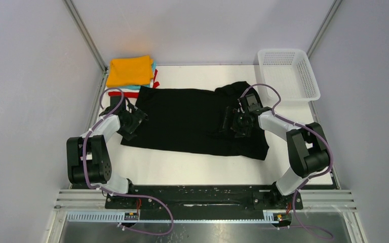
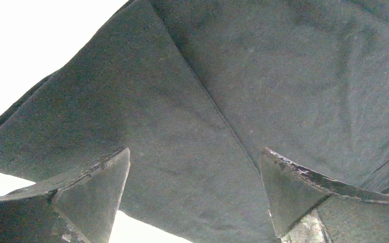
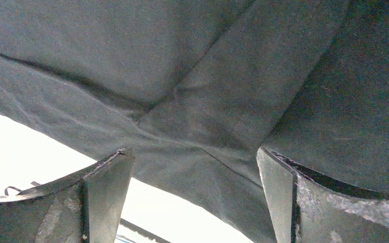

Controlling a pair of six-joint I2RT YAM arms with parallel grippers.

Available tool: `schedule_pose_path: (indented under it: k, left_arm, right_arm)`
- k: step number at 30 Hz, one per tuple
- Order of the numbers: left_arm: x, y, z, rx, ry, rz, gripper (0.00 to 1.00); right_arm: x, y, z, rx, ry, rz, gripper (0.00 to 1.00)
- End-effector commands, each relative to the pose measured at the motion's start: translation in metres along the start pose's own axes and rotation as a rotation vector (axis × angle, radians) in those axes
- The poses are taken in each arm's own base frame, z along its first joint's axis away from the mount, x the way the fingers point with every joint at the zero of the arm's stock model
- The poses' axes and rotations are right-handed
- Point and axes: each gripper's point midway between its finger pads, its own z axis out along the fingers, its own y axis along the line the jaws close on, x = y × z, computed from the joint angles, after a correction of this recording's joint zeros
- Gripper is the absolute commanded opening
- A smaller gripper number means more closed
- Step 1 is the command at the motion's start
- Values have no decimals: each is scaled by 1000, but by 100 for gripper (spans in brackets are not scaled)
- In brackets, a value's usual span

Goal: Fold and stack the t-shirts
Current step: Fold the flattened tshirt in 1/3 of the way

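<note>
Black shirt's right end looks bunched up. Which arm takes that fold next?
Right, probably. The right gripper hangs open directly over that rumpled end of the black shirt; the left gripper sits open at the opposite edge.

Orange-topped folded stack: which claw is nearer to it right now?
Left. The left claw sits open at the black t-shirt's left edge, just in front of the stack; the right claw is open over the shirt's opposite end, near the basket.
</note>
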Motion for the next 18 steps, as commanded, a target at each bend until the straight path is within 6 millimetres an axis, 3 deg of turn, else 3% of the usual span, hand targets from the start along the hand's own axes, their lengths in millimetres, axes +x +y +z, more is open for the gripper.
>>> schedule_pose_path:
  k: [1, 5, 9, 12, 15, 18]
  left_arm:
    - [-9, -13, -8, 56, -36, 27, 99]
    - [-9, -13, -12, 63, -42, 25, 99]
    - [-8, -14, -16, 69, -47, 24, 99]
    - [-9, -14, -20, 66, -50, 31, 99]
    - [-12, -15, -26, 64, -62, 42, 99]
    - [-14, -20, -30, 85, -67, 48, 99]
  right_arm:
    - [-18, 23, 8, -52, -34, 11, 99]
    - [-46, 46, 19, -123, -111, 62, 99]
    - [-99, 93, 23, -292, -248, 136, 99]
    - [-136, 130, 15, -421, -339, 149, 100]
    - [-149, 145, 6, -456, -357, 139, 100]
    - [-138, 134, -5, -398, -354, 71, 99]
